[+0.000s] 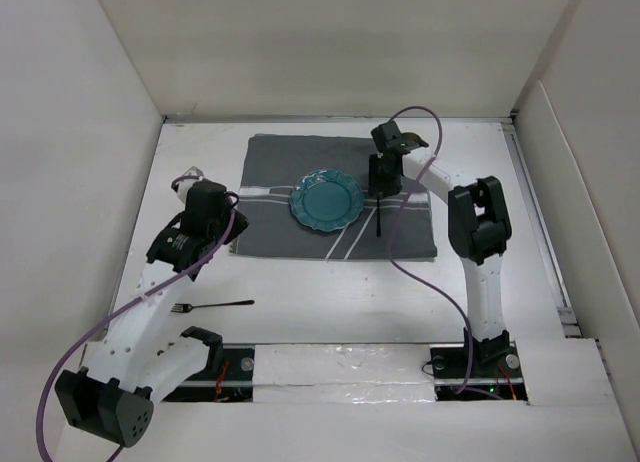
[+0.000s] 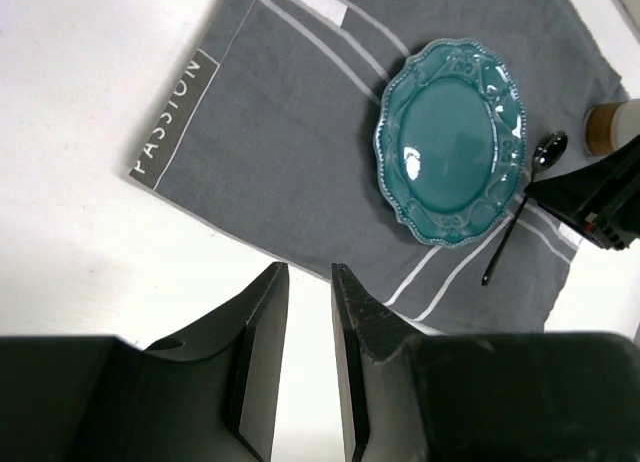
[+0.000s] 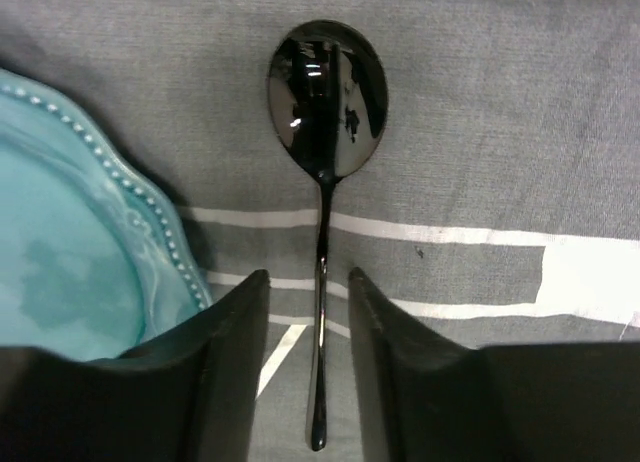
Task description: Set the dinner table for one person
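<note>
A teal plate (image 1: 326, 200) lies on the grey striped mat (image 1: 270, 172), which is spread on the white dinner table (image 1: 330, 292). A black spoon (image 1: 380, 217) lies on the mat just right of the plate. My right gripper (image 1: 384, 187) hovers over the spoon. In the right wrist view it (image 3: 307, 274) is open, with one jaw on each side of the spoon's handle (image 3: 321, 312), not touching it; the plate's rim (image 3: 70, 232) is at the left. My left gripper (image 2: 310, 282) is open and empty over bare table beside the mat's near left edge (image 2: 280, 132).
A black fork (image 1: 212, 306) lies on the table near the front left, beside the left arm. White walls enclose the table at the back and both sides. In the left wrist view the plate (image 2: 452, 142), spoon (image 2: 520, 207) and right arm (image 2: 600, 197) show.
</note>
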Robot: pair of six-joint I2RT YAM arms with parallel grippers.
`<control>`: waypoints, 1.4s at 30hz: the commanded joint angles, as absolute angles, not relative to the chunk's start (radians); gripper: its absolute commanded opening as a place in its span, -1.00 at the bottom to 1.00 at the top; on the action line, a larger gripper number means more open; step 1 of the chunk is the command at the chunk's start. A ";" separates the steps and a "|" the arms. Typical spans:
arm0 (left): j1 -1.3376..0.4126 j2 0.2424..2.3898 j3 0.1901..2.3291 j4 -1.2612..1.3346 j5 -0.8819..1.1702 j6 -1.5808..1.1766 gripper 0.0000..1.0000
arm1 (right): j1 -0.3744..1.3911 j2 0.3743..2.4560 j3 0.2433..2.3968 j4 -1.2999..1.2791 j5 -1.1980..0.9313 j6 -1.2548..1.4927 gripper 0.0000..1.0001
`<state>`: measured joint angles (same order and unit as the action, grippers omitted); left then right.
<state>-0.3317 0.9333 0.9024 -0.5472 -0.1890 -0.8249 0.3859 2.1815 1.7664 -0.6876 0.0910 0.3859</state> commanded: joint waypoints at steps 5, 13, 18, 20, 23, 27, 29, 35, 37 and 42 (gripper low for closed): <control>-0.333 0.902 1.159 -0.588 -0.183 -0.697 -0.69 | 0.426 1.866 1.708 -0.591 0.009 0.319 -0.29; -0.333 0.907 1.434 -0.580 -0.008 -0.684 -1.00 | 0.747 1.743 1.418 -0.247 -0.319 0.261 -1.00; -0.333 0.887 1.545 -0.600 0.078 -0.692 -0.84 | 0.966 1.876 1.510 -0.199 -0.373 0.246 -0.40; -0.333 0.865 1.620 -0.598 0.103 -0.696 -0.52 | 1.040 1.989 1.602 -0.219 -0.344 0.197 -0.05; -0.333 0.862 1.681 -0.609 0.123 -0.680 -0.41 | 1.094 2.074 1.693 -0.242 -0.334 0.172 0.11; -0.333 0.871 1.744 -0.652 0.150 -0.631 -0.36 | 1.166 2.204 1.819 -0.265 -0.273 0.095 0.24; -0.333 0.870 1.744 -0.667 0.163 -0.609 -0.34 | 1.196 2.287 1.918 -0.300 -0.242 0.046 0.28; -0.333 0.845 1.655 -0.684 0.221 -0.591 -0.33 | 1.241 2.427 2.078 -0.350 -0.166 -0.018 0.32; -0.333 0.841 1.632 -0.680 0.236 -0.589 -0.33 | 1.250 2.471 2.126 -0.359 -0.198 -0.018 0.33; -0.333 0.828 1.611 -0.687 0.238 -0.586 -0.33 | 1.278 2.548 2.200 -0.406 -0.180 -0.051 0.32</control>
